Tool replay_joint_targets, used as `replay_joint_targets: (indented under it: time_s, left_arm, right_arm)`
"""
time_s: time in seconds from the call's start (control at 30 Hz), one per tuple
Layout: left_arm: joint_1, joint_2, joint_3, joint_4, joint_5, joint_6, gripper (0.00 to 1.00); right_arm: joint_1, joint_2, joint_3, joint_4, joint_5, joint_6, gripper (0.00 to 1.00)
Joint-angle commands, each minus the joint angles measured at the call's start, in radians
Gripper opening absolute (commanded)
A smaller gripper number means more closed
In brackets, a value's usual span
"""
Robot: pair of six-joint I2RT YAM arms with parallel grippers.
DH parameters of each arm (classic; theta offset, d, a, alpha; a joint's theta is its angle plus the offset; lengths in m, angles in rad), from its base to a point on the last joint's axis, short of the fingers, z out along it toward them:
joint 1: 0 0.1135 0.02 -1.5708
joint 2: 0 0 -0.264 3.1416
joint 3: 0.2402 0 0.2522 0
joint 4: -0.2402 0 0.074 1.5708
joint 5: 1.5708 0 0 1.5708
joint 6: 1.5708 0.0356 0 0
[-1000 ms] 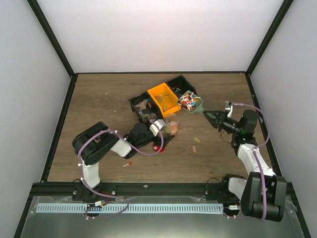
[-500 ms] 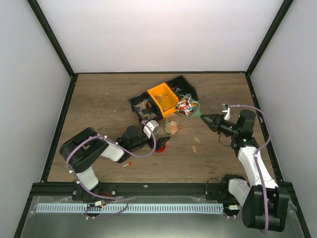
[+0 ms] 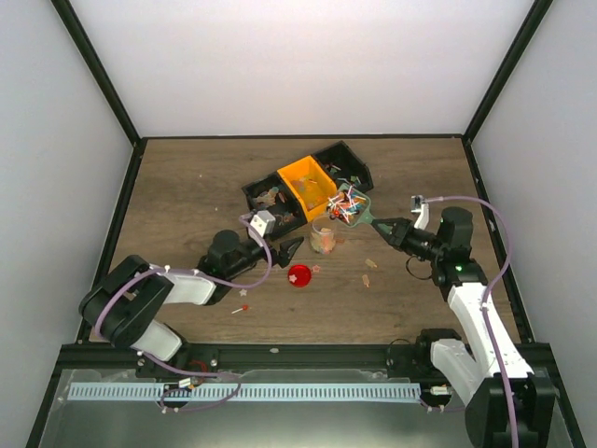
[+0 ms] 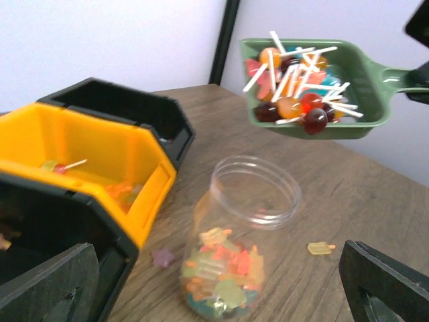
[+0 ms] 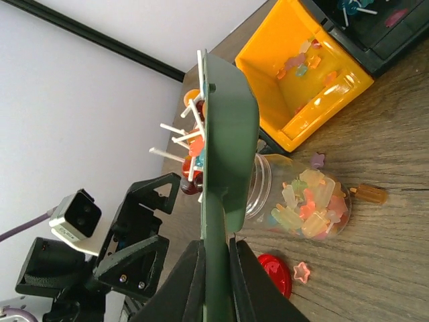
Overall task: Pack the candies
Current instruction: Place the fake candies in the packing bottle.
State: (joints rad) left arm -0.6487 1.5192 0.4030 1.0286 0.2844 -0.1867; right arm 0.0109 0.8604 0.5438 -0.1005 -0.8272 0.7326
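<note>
Many candies (image 4: 295,87) in green plastic scoop (image 4: 365,121); R gripper (image 5: 215,265) clamps it, L gripper (image 3: 291,250) agape.

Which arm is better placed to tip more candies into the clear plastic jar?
Right. The right fingers grip the green plastic scoop by its handle; loaded with candies, it hangs above and beside the clear plastic jar. The left fingers are open and empty, back from the jar.

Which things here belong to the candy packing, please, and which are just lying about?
Job: lollipops, green scoop in the right pincer, clear jar, orange bin.
Lying about: red lid, stray lollipop, loose star candy.
</note>
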Motion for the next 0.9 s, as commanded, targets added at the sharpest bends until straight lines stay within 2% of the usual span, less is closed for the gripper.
replay_joint_targets:
  time_s: [0.0, 0.23, 0.87]
  left_arm:
    - [0.038, -0.025, -0.056, 0.023, -0.033, -0.052, 1.00]
    - [0.059, -0.029, -0.059, 0.024, -0.134, -0.120, 1.00]
    - [0.063, 0.049, -0.034, 0.014, -0.155, -0.125, 1.00]
  right_arm:
    - [0.021, -0.032, 0.069, -0.054, 0.068, -0.069, 0.01]
    - [0.021, -0.048, 0.073, -0.076, 0.055, -0.091, 0.01]
    - [0.023, -0.018, 0.094, -0.144, 0.089, -0.174, 0.01]
